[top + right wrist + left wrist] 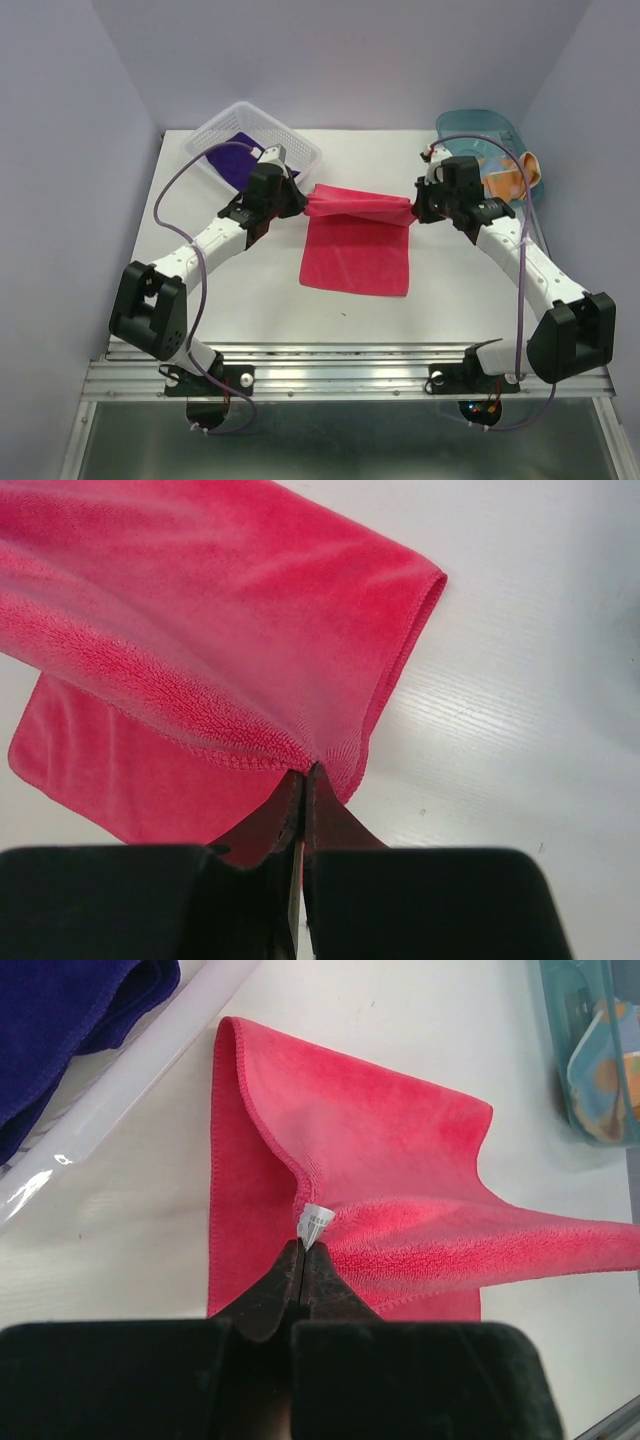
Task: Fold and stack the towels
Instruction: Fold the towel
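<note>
At the near edge, my two arms reach out from their bases over the white table (250, 300). Mid-table lies the pink towel (355, 260). Its near part is flat on the surface and its far edge is lifted and stretched between the two grippers. My left gripper (300, 203) is pinched tight on the towel's far left corner, right beside a small white label (315, 1223). My right gripper (415, 210) is clamped the same way on the far right corner. Both sets of jaws look fully closed, with only fabric between them. Farther back on the left stands a white basket (300, 150), its near corner just beside my left gripper, with the purple towel (232, 160) folded inside. At the far right a teal bin (470, 125) holds the orange towel (505, 180), and part of it seems to spill over the rim.
</note>
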Controlling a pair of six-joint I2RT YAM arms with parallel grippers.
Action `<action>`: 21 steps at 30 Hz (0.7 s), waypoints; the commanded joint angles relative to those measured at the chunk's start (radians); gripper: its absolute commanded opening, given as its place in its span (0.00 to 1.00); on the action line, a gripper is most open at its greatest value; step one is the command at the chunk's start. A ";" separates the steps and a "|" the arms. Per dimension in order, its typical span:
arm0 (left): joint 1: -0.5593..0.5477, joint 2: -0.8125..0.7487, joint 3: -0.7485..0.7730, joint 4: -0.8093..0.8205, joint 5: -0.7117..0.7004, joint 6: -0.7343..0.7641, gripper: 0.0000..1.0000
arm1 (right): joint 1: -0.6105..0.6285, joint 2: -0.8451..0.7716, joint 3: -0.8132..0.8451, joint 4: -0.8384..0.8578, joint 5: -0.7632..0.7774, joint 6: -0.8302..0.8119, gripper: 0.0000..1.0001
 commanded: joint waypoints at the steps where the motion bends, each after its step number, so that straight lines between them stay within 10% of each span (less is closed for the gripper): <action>1: -0.002 -0.057 -0.037 0.042 -0.007 -0.019 0.00 | 0.013 -0.050 -0.014 0.009 0.000 0.014 0.01; 21: -0.030 -0.077 -0.258 0.085 0.024 -0.085 0.00 | 0.085 -0.102 -0.204 0.001 0.042 0.118 0.01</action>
